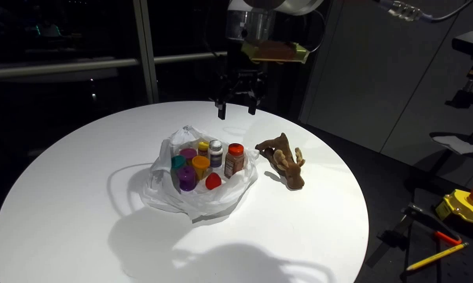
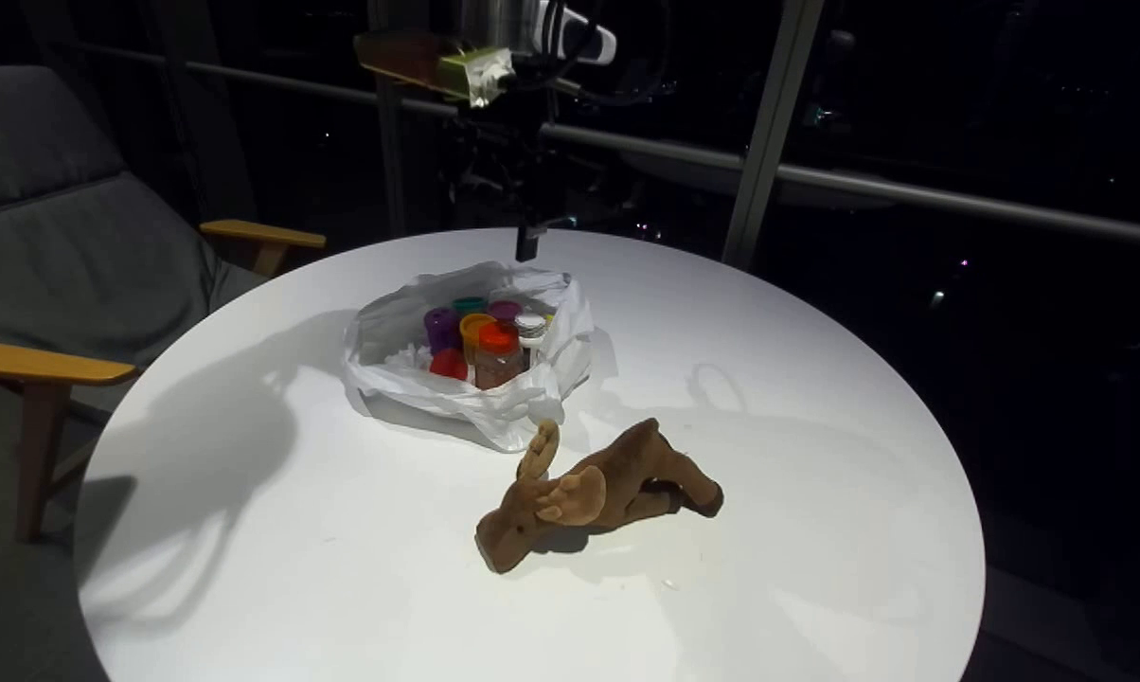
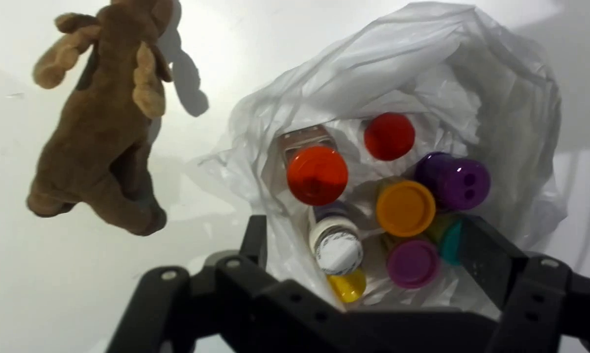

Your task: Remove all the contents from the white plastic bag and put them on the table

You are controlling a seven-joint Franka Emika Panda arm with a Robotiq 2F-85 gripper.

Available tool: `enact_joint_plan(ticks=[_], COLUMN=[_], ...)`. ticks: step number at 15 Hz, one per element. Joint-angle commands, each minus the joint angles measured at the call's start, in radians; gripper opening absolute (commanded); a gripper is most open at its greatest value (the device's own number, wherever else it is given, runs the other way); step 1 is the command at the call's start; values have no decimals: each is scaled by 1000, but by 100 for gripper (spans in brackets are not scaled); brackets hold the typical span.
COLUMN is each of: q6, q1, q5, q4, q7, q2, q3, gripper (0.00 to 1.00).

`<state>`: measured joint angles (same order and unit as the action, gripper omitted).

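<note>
The white plastic bag (image 1: pixel 217 204) lies open on the round white table in both exterior views. Inside stand a red-capped brown jar (image 1: pixel 233 162), a white-capped bottle (image 1: pixel 215 154), an orange-lidded tub (image 1: pixel 200 167), a magenta-lidded tub (image 3: pixel 413 264), a teal-lidded tub (image 3: pixel 451 243), a purple container (image 3: pixel 459 184), a yellow-capped item (image 3: pixel 348 285) and a small red object (image 3: pixel 389 136). My gripper (image 1: pixel 237 111) is open and empty, raised above the table and apart from the bag. In the wrist view its right finger partly hides the teal lid.
A brown moose plush (image 2: pixel 594 493) lies on the white table (image 1: pixel 75 188) beside the bag. A grey chair (image 2: pixel 49 208) with wooden arms stands beyond the table edge. A yellow box with a red button (image 1: pixel 466 206) and a pencil (image 1: pixel 437 256) lie off the table.
</note>
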<state>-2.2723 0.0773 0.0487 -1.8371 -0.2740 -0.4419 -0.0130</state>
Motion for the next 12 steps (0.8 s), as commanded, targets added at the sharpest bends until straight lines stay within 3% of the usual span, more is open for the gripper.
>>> enact_joint_plan(ticks=[1, 5, 12], q6=[16, 72, 60], q1=[-54, -70, -57], q5=[95, 93, 62], q4=[16, 37, 77], q7=[225, 344, 308], q2=[-45, -94, -156], q3=[-66, -72, -39], gripper=[100, 100, 100])
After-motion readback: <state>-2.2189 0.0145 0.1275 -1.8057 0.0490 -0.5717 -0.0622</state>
